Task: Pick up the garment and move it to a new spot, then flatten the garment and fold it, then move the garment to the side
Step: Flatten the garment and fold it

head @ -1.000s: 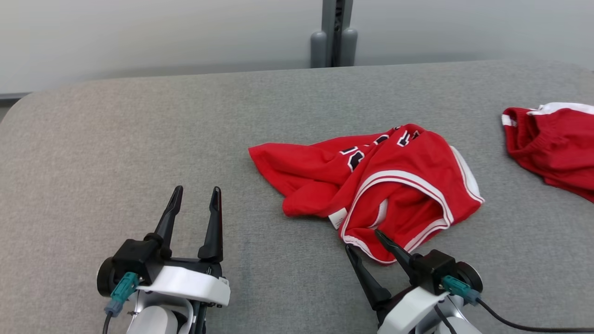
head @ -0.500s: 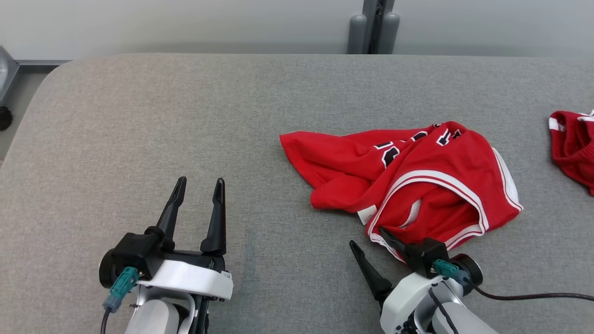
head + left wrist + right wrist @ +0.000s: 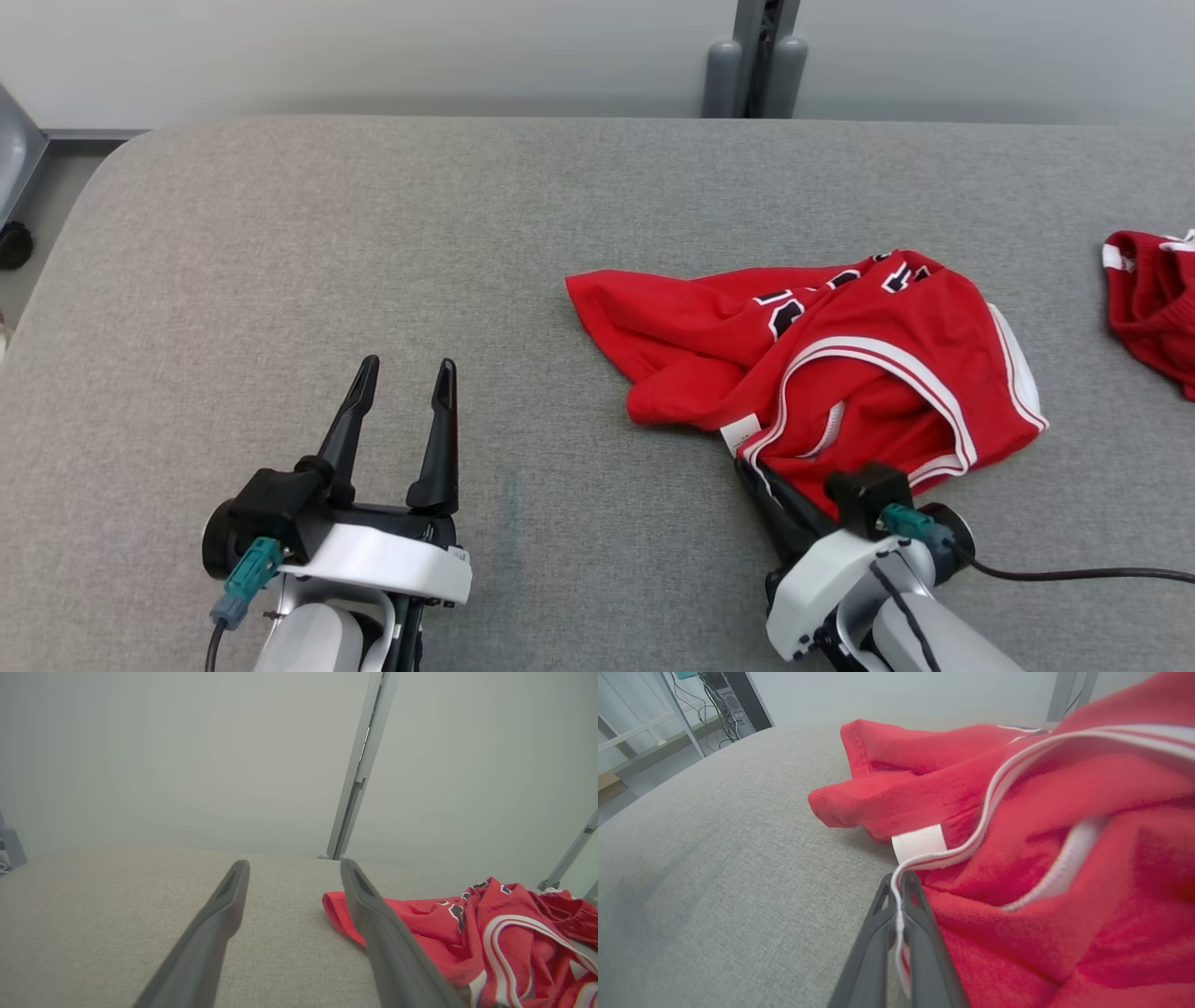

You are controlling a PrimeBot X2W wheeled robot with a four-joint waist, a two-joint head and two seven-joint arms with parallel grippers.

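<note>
On the grey desk [image 3: 373, 233], to the right of its middle, a red garment [image 3: 840, 373] is seen lying crumpled and partly folded over itself. It is a sleeveless sports shirt. Its openings are edged with a white and red trim [image 3: 896, 359], dark lettering with white outline [image 3: 794, 308] is found on its far part, and a small white label [image 3: 739, 433] hangs at its near edge.

In the head view most of the outline of the garment is given, and a second red piece of clothing [image 3: 1153, 299] is shown well apart from it at the right edge of the desk. The grip is told more clearly in the right wrist view: the fingers of the right claw [image 3: 901, 886] are pressed together on the trimmed edge, just beside the label, and the white band is seen running down between them. In the left wrist view the garment is seen from low and from the side. There the left claw [image 3: 294, 864] is held spread over bare desk, apart from the cloth, with a grey post [image 3: 359, 765] behind the desk.

The long axis of the garment runs across the desk from left to right, and its right end lies a little nearer to the robot. The plain hem end points to the left, and the large trimmed opening is turned toward the robot.
</note>
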